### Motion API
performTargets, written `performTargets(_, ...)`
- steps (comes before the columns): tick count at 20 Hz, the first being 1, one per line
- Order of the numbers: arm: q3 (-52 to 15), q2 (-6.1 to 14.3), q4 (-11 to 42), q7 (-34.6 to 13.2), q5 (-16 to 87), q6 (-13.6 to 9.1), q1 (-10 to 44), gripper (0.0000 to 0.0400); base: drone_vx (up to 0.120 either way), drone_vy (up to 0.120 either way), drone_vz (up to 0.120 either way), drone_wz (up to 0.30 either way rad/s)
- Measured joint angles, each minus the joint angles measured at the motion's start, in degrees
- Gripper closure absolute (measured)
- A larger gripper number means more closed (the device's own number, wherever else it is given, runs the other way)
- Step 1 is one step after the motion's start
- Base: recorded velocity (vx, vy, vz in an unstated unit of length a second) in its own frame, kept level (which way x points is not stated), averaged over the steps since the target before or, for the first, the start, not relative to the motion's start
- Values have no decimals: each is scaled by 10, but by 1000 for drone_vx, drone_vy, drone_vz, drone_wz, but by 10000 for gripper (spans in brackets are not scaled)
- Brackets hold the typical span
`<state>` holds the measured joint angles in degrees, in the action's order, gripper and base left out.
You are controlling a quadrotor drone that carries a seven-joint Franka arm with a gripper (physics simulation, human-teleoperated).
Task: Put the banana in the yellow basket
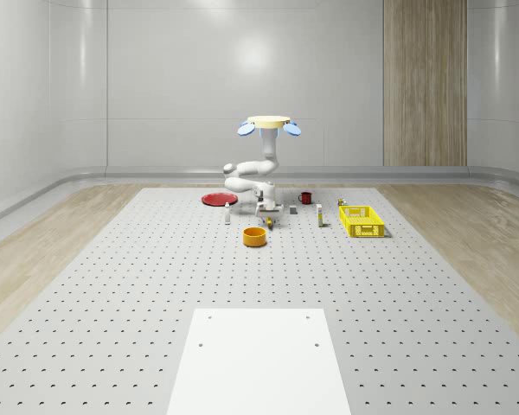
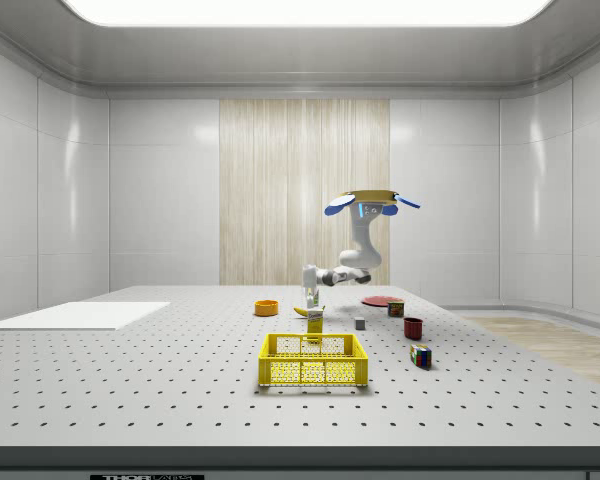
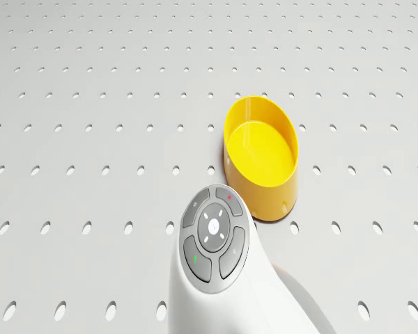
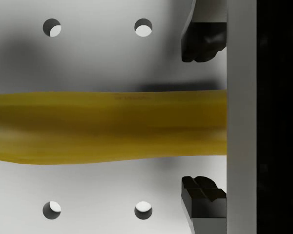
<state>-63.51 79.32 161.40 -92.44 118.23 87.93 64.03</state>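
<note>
In the whole-scene view, the drone (image 1: 268,125) is seen hovering above the tabletop (image 1: 112,285), over its far middle, with the arm (image 1: 253,177) bent down and the claw (image 1: 267,218) lowered to the banana (image 1: 269,223). An orange bowl (image 1: 255,236) sits just nearer, a red plate (image 1: 218,199) farther left, a red mug (image 1: 305,197) behind, and the basket (image 1: 363,221) well to the right.

In the side view, the drone (image 2: 371,203) is held in the air and the claw (image 2: 309,300) is brought down over the banana (image 2: 302,311), which lies on the tabletop (image 2: 130,380) beyond the basket (image 2: 312,360), outside it.

In the drone view, the bowl (image 3: 261,156) is shown just beyond the arm (image 3: 219,271).

In the wrist view, the banana (image 4: 107,126) is framed between two dark fingertips (image 4: 202,41), which are spread apart with bare gaps on either side of the fruit.
</note>
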Motion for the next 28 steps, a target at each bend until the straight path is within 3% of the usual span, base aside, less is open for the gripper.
performTargets(3, 2, 1, -1, 0, 1, 2, 1, 184, 0, 0, 0, 0)
performTargets(5, 3, 2, -2, -1, 2, 3, 1, 202, 0, 0, 0, 0)
performTargets(11, 2, 4, -1, -5, 3, 4, 3, 202, 0, 0, 0, 0)
performTargets(17, -31, 4, 11, -6, -27, -12, 0, 202, 0, 0, 0, 0)
performTargets(22, -63, 4, 20, -15, -58, -24, -1, 199, -8, 8, 120, 0)
performTargets(28, -79, 8, 24, -23, -74, -26, 1, 199, -120, 120, 120, 0)
